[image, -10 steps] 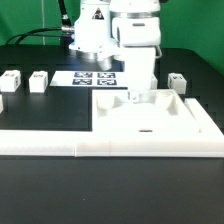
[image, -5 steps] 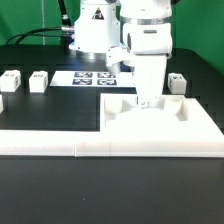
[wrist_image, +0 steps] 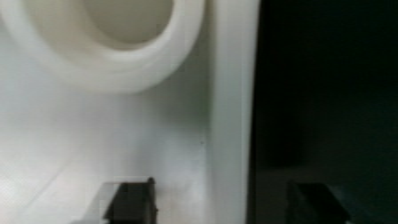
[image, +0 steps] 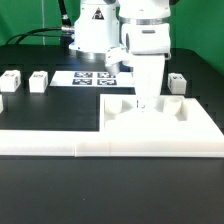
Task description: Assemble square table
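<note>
The white square tabletop slab (image: 165,122) lies flat at the exterior view's right, against the long white rail (image: 60,143). My gripper (image: 147,101) points straight down at the slab's far part, near its middle. In the wrist view the slab's white face (wrist_image: 107,130) has a round socket (wrist_image: 116,25), and its straight edge runs between my fingertips. One fingertip (wrist_image: 128,200) is over the slab, the other over the dark table. The jaws stand partly open over the slab's edge. Two white tagged legs (image: 8,80) (image: 38,80) lie at the left and another leg (image: 178,83) at the right behind the slab.
The marker board (image: 95,78) lies flat behind the slab near the robot base (image: 92,35). The white rail runs along the front, across most of the black table (image: 50,115).
Since one second ago my gripper and the slab have both shifted toward the exterior view's right. Over the last half second almost nothing has moved.
</note>
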